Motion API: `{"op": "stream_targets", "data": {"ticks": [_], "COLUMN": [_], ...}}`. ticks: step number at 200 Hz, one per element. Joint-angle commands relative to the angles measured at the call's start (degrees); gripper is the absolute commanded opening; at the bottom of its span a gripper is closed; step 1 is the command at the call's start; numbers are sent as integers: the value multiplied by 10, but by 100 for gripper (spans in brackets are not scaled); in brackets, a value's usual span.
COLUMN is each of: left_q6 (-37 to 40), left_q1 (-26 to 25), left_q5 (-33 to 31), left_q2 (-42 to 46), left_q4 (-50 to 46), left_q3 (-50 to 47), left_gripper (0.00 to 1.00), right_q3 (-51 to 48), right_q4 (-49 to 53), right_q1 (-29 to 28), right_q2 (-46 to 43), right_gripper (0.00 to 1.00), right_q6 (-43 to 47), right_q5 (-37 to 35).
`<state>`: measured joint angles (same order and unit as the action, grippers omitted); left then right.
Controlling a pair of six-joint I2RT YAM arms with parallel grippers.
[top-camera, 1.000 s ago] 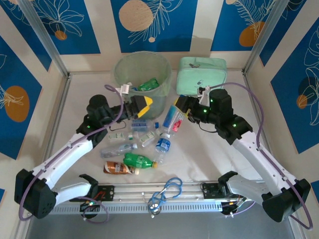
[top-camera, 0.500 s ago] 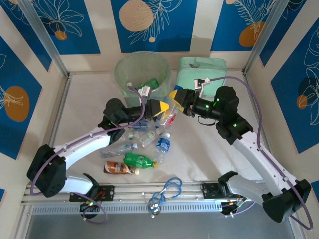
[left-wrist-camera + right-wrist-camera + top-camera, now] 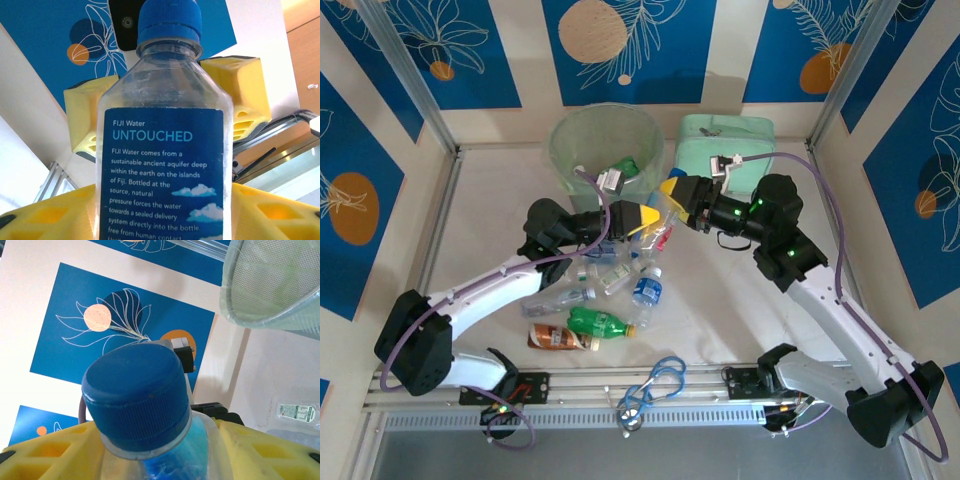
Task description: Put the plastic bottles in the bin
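Note:
A clear bottle with a blue label and blue cap (image 3: pixel 165 150) hangs just right of the bin's front, over the pile. My left gripper (image 3: pixel 642 218) is closing on its labelled body, yellow fingers (image 3: pixel 45 215) on both sides. My right gripper (image 3: pixel 672 192) is shut on the same bottle just below the cap (image 3: pixel 135 400). The pale-green bin (image 3: pixel 605 150) stands at the back with a green bottle (image 3: pixel 620 168) inside. On the table lie a green bottle (image 3: pixel 598 322), a brown-orange one (image 3: pixel 558 339), a clear one (image 3: pixel 560 297) and a blue-labelled one (image 3: pixel 647 287).
A flat mint-green case (image 3: pixel 725 150) lies right of the bin at the back wall. A blue cord loop (image 3: pixel 655 385) rests on the front rail. Both arms meet above the bottle pile. The bin's rim (image 3: pixel 275 285) shows at the top right of the right wrist view.
My left arm swung right from over the pile and its jaws began to close on the bottle. My right gripper carried that bottle up.

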<state>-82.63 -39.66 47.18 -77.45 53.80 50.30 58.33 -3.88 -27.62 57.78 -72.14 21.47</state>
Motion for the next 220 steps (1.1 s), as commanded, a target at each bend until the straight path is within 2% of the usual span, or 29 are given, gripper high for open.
{"op": "stream_targets", "data": {"ticks": [1, 30, 41, 47, 57, 66, 100, 119, 149, 175, 197, 220], "left_q6": [5, 22, 33, 42, 62, 83, 197, 224, 288, 374, 430, 462], "left_q1": [-4, -4, -3, -3, -3, -2, 23, 47, 99, 145, 166, 174], "left_q5": [11, 10, 9, 9, 8, 8, -1, -6, -49, -150, -210, -241], "left_q2": [3, 5, 8, 11, 16, 22, 53, 56, 31, -16, -68, -120], "left_q4": [37, 18, 0, -14, -43, -74, -258, -316, -473, -653, -740, -766], "left_q3": [6, 8, 11, 13, 18, 26, 84, 129, 233, 349, 447, 506], "left_gripper": [58, 54, 53, 52, 52, 52, 54, 55, 55, 51, 51, 51], "right_q3": [-14, -16, -13, -10, 2, 19, 108, 124, 84, 44, 21, 10], "right_q4": [-4, 2, 15, 28, 71, 126, 400, 488, 502, 491, 483, 482], "right_q1": [2, 2, 2, 4, 9, 20, 89, 129, 138, 126, 105, 84], "right_q2": [-12, -15, -18, -20, -27, -35, -40, -30, -49, -67, -71, -72], "right_gripper": [60, 62, 65, 71, 89, 100, 99, 99, 99, 99, 99, 98], "right_q6": [1, 2, 8, 14, 33, 52, 129, 147, 147, 132, 125, 121], "right_q5": [2, -2, -6, -11, -28, -50, -172, -183, -179, -176, -177, -187]}}
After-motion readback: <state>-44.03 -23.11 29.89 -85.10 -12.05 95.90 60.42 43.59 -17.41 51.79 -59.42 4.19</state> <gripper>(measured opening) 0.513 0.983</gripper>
